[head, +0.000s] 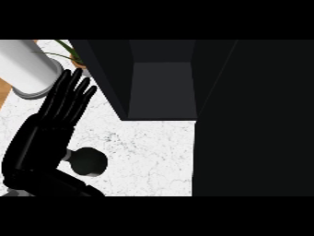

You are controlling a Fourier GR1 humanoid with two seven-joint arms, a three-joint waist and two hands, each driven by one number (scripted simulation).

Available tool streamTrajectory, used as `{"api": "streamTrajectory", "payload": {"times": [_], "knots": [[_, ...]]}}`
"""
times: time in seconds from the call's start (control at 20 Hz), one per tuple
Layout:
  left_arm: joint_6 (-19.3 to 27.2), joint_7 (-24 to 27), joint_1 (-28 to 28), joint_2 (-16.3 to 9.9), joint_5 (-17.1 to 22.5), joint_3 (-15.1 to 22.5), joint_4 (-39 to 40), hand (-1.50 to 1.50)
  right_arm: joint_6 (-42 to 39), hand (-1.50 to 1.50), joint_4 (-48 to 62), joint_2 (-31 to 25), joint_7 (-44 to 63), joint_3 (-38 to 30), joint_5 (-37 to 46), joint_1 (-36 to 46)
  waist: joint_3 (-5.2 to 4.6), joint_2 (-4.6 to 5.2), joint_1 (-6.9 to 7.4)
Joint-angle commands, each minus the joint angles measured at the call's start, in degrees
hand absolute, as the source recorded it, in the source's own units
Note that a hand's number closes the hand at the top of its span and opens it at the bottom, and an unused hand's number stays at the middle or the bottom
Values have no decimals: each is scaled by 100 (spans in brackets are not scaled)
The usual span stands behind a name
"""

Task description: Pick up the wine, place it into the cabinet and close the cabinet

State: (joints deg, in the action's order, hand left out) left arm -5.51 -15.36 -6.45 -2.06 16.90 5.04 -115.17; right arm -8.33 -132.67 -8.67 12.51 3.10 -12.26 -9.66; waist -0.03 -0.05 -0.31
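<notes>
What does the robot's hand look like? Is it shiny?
The one hand in view, the left hand, is all black, with long, slim fingers built from short blocky segments. Its wrist and forearm below look black and chunky too. No cables, markings or sleeves show. It looks somewhat shiny.

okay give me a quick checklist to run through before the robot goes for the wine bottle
1. Wine bottle located: ok, dark, on the marble counter beside the left forearm.
2. Left hand free: ok, fingers straight, holding nothing.
3. Cabinet open: ok, its dark interior shows, and nothing is visible inside.
4. Right hand ready: cannot tell, it is out of view.
5. Clutter near the reach: not ok, a white cylinder and a plant sit close to the left hand's fingertips.
6. Bottle upright or lying: cannot tell from this steep angle.
</notes>
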Motion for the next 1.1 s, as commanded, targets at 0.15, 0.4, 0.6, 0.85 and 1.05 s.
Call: {"api": "streamTrajectory", "payload": {"times": [0.15,0.4,0.6,0.85,1.05], "knots": [[187,-368,85,79,51,242,-450,-150,-90,-150,-277,58,451,-192,-249,113,3,0,26],[509,-345,-304,202,-206,449,-154,-150,266,-150,-571,207,1085,124,74,498,1,4,27],[247,-455,-16,85,19,187,-343,-150,127,-150,-375,240,976,-143,-56,504,2,3,28],[474,-692,430,46,-302,455,-1014,-150,-203,-150,-526,104,924,-530,-460,378,3,-1,36],[399,-170,853,202,-572,790,-746,-150,93,-150,-732,312,1301,-83,1,522,1,-1,38]]}}
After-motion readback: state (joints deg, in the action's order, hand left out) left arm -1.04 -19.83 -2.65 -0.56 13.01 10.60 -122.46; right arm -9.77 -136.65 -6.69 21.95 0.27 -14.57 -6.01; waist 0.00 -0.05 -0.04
